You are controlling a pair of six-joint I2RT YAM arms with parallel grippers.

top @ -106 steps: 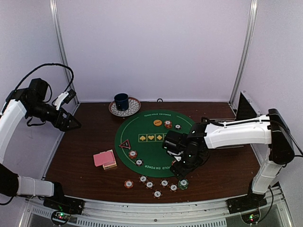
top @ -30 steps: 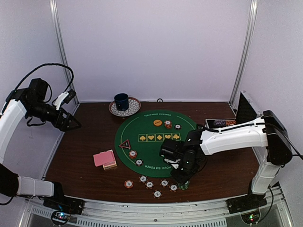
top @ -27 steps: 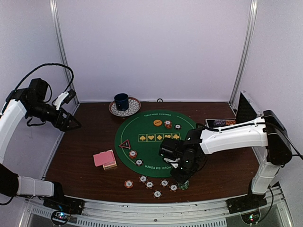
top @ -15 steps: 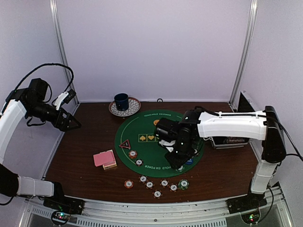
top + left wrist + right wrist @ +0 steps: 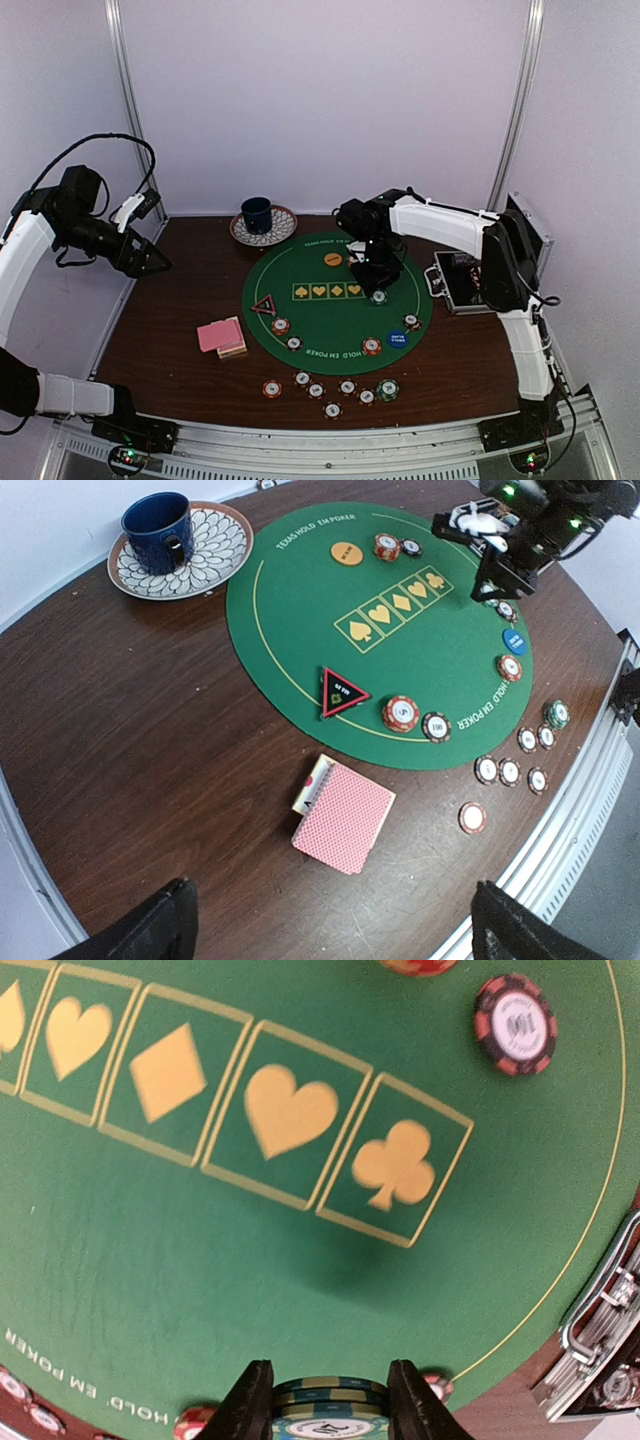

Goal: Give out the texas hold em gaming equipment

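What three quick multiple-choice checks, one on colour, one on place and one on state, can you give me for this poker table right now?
1. What colour are the backs of the cards?
A. pink
B. green
C. black

2. Where does the triangle marker lie?
A. on top of the cards
B. on the green mat
C. off the mat

3. What is the state of the right gripper?
A. open and empty
B. shut on a card
C. shut on a green chip stack

Answers:
1. A: the left wrist view shows pink backs.
2. B: the marker lies flat on the mat, apart from the cards.
3. C: the right wrist view shows the stack clamped between its jaws.
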